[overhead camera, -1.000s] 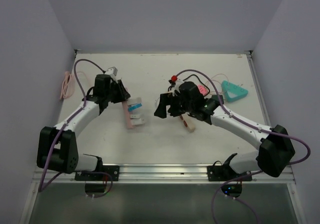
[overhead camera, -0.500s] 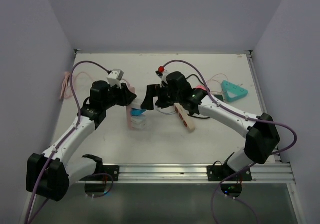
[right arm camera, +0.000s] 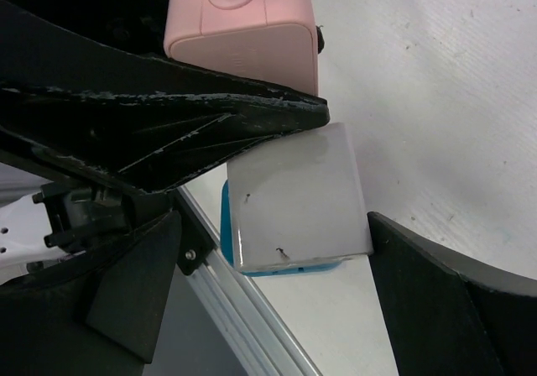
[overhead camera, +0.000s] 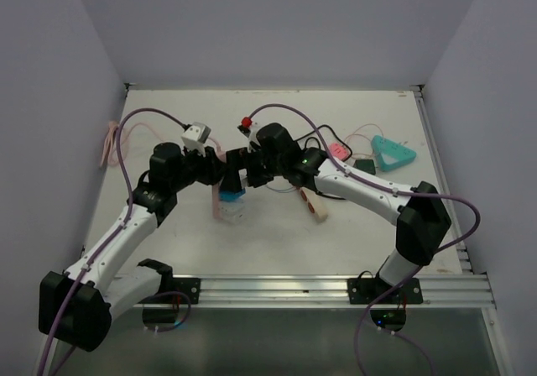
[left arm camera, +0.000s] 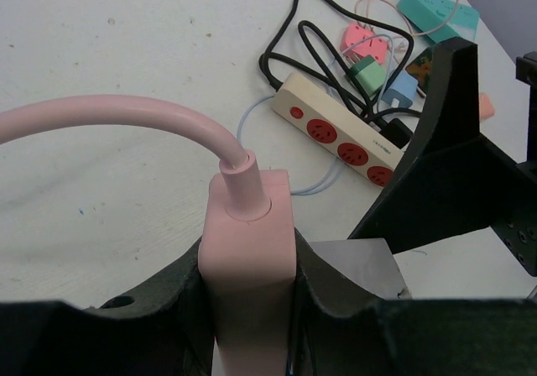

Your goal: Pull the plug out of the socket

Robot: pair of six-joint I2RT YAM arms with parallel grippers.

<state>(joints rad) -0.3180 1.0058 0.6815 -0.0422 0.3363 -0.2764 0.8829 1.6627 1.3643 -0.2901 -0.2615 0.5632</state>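
Observation:
A pink power strip (overhead camera: pixel 219 201) is held up left of the table's middle, with a white plug on a blue base (overhead camera: pixel 232 193) in it. My left gripper (overhead camera: pixel 215 169) is shut on the strip's far end (left arm camera: pixel 248 242), a finger pressed to each side, just below its pink cable (left arm camera: pixel 101 112). My right gripper (overhead camera: pixel 238 177) is open and straddles the white plug (right arm camera: pixel 298 193). One finger is up against the plug, the other stands clear. The plug also shows in the left wrist view (left arm camera: pixel 361 265), beside the strip.
A cream power strip with red sockets (overhead camera: pixel 310 201) lies right of the middle, amid black cable (left arm camera: pixel 294 40). A pink plug (overhead camera: pixel 338 150) and a teal triangular socket block (overhead camera: pixel 393 154) sit at the back right. A coil of pink cable (overhead camera: pixel 111 141) lies at the left edge.
My right arm has closed in on the pink strip. My left gripper lifted its far end. My right gripper moved left from the cream strip to the white plug.

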